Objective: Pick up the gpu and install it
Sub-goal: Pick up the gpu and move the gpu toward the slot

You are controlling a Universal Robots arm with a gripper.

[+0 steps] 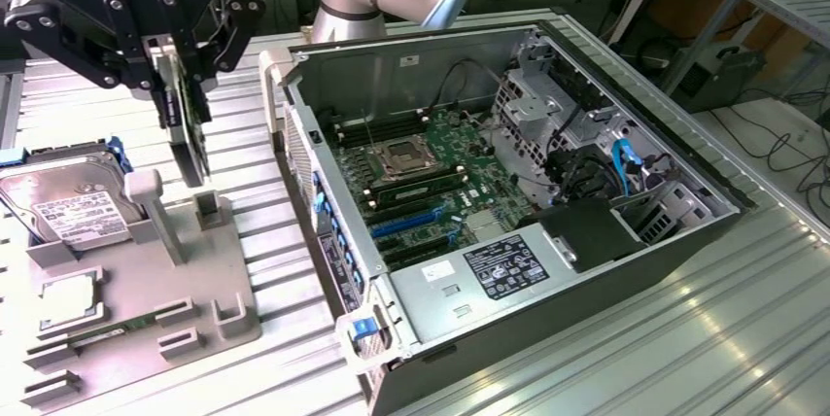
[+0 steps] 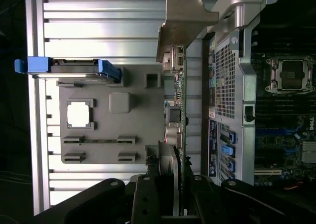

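Note:
The gpu (image 1: 185, 129) is a thin dark card that hangs on edge from my gripper (image 1: 179, 58), whose fingers are shut on its upper end. It is at the exterior view's left, over the grey holder tray (image 1: 194, 285), with its lower end just above the tray's upright posts (image 1: 208, 210). In the wrist view the gpu (image 2: 174, 110) is seen edge-on, with its pale metal bracket (image 2: 185, 17) at the far end and my gripper (image 2: 170, 179) clamped on the near end. The open computer case (image 1: 340, 66) lies to the exterior view's right, with blue-ended card slots (image 1: 408, 225) on its motherboard (image 1: 434, 158).
On the tray sit a silver hard drive (image 1: 65, 207) with blue rails and a small square chip (image 1: 72, 294). The case's side wall (image 2: 228, 86) stands close beside the card. A black block (image 1: 590, 231) and blue cables (image 1: 623, 168) sit in the case. The ribbed metal table (image 1: 674, 338) runs around everything.

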